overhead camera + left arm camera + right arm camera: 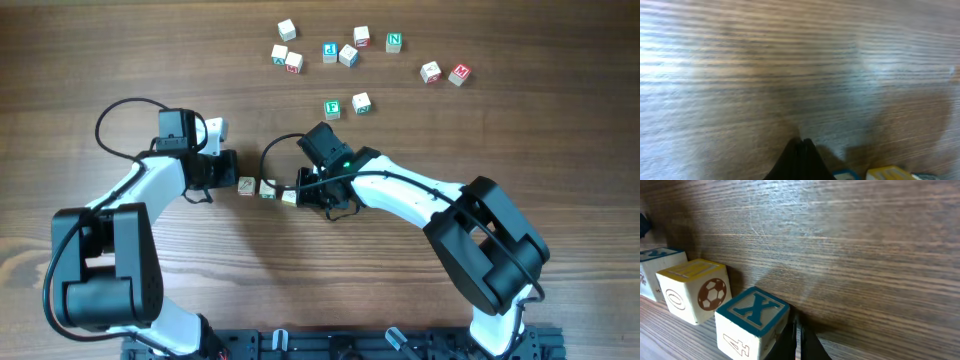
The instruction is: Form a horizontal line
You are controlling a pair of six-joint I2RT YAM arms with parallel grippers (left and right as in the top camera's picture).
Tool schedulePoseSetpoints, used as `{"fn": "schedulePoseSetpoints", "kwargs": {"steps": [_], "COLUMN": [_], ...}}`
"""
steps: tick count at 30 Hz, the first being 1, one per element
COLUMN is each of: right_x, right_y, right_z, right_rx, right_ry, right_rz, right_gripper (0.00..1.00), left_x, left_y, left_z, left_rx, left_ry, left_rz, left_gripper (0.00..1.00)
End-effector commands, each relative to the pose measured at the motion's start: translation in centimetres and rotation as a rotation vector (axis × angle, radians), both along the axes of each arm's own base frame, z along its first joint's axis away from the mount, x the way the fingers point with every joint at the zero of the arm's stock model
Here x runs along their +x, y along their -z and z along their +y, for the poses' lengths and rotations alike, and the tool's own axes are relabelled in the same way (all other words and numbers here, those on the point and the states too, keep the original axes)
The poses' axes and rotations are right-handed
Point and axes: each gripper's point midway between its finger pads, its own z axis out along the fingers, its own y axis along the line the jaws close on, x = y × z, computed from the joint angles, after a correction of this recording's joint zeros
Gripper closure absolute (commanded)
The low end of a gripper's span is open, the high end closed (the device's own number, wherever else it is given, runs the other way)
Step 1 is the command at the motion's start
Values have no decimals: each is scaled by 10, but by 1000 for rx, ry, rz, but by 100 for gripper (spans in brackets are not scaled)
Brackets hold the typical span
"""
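Three small pale cubes lie in a short row at the table's middle: the left cube (pixel 246 185), the middle cube (pixel 268 188) and the right cube (pixel 289 196). The row tilts slightly down to the right. In the right wrist view they are a teal X cube (pixel 752 317), a yellow-topped cube with a football (pixel 695 290) and a third cube (pixel 657 267). My left gripper (pixel 228 172) (pixel 801 142) is shut and empty, just left of the row. My right gripper (pixel 310 195) (pixel 796 325) is shut and empty, its tips against the X cube's side.
Loose cubes lie scattered at the back: a green F cube (pixel 332 108), a white cube (pixel 361 102), a green N cube (pixel 394 42), a blue-letter cube (pixel 330 52), a red cube (pixel 459 73) and several others. Bare wood lies in front of the row.
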Motion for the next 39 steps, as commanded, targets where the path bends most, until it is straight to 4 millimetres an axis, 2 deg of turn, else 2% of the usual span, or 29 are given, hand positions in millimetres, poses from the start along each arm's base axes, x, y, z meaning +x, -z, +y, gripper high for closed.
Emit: {"fn": "schedulePoseSetpoints", "kwargs": {"steps": [1, 4, 9, 12, 14, 17, 19, 24, 31, 35, 39], "right_x": [-4, -3, -1, -13, -24, -45, -49, -33, -35, -40, -32], "right_y": [7, 7, 6, 12, 6, -4, -5, -10, -10, -13, -9], "right_z": [1, 2, 4, -16, -25, -6, 0, 12, 15, 29, 26], "right_rx": [6, 11, 17, -69, -104, -8, 1, 48, 55, 70, 29], "right_ry": [-37, -37, -43, 39, 43, -144, -187, -193, -198, -230, -191], "right_rz": [8, 3, -10, 77, 110, 129, 111, 32, 30, -4, -38], "right_gripper": [94, 94, 96, 96, 95, 95, 95, 95, 96, 96, 95], "left_x": [-57, -69, -69, -68, -68, -66, -65, -64, -63, -64, -63], "left_y": [48, 49, 48, 48, 48, 48, 48, 48, 48, 48, 48], "left_z": [44, 43, 37, 36, 35, 35, 34, 34, 34, 34, 34], "left_rx": [235, 226, 193, 185, 181, 178, 174, 170, 171, 171, 171], "left_ry": [-90, -112, -106, -105, -104, -105, -104, -105, -104, -104, -104], "left_rz": [235, 289, 289, 288, 288, 281, 276, 269, 268, 269, 268], "left_gripper": [96, 96, 96, 96, 96, 96, 96, 96, 96, 96, 96]}}
